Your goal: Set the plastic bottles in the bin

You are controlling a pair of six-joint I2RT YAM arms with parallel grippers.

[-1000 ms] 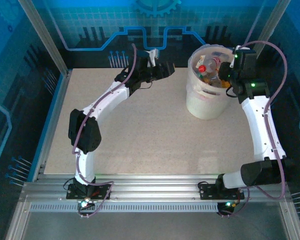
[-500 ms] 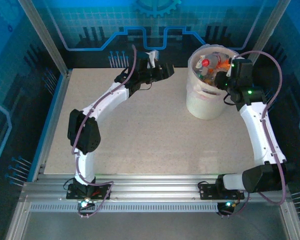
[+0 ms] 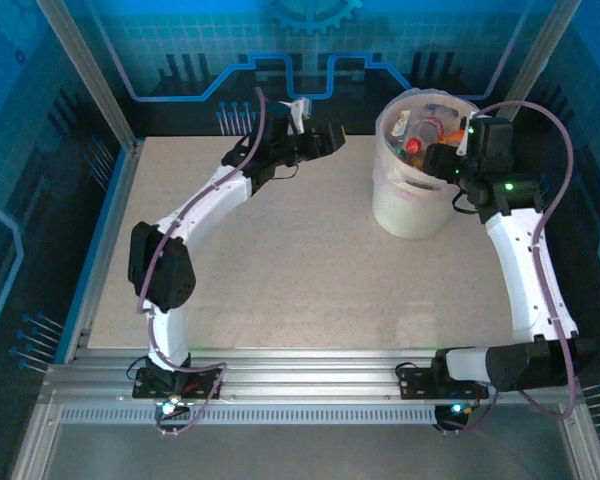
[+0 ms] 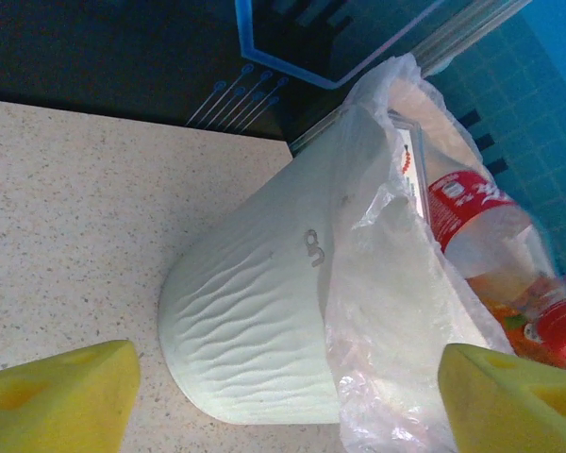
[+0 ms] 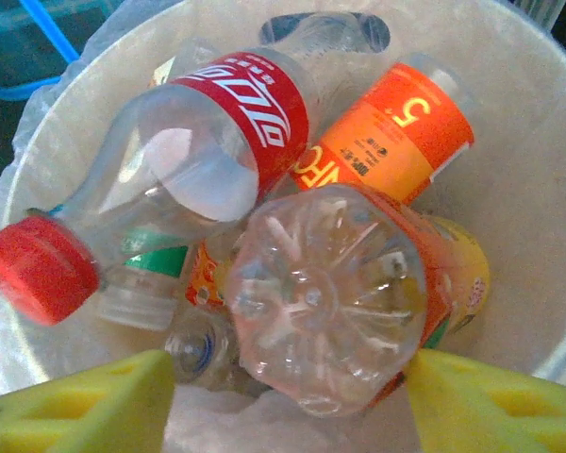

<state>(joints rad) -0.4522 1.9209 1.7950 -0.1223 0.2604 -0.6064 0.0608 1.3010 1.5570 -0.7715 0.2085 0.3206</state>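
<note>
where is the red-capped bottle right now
The red-capped bottle lies inside the bin, on the left of the pile in the right wrist view, beside the orange-labelled bottle.

Left fingers [image 4: 57, 392] and right fingers [image 5: 85, 406] spread wide.

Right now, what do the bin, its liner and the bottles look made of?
Bin: whitish plastic, matte, with a moulded ripple texture on the wall; looks rigid.
Liner: thin clear plastic film, glossy, wrinkled and draped over the rim.
Bottles: clear thin-walled plastic, probably PET; glossy highlights, a moulded petal base, and one looks dented.
</note>
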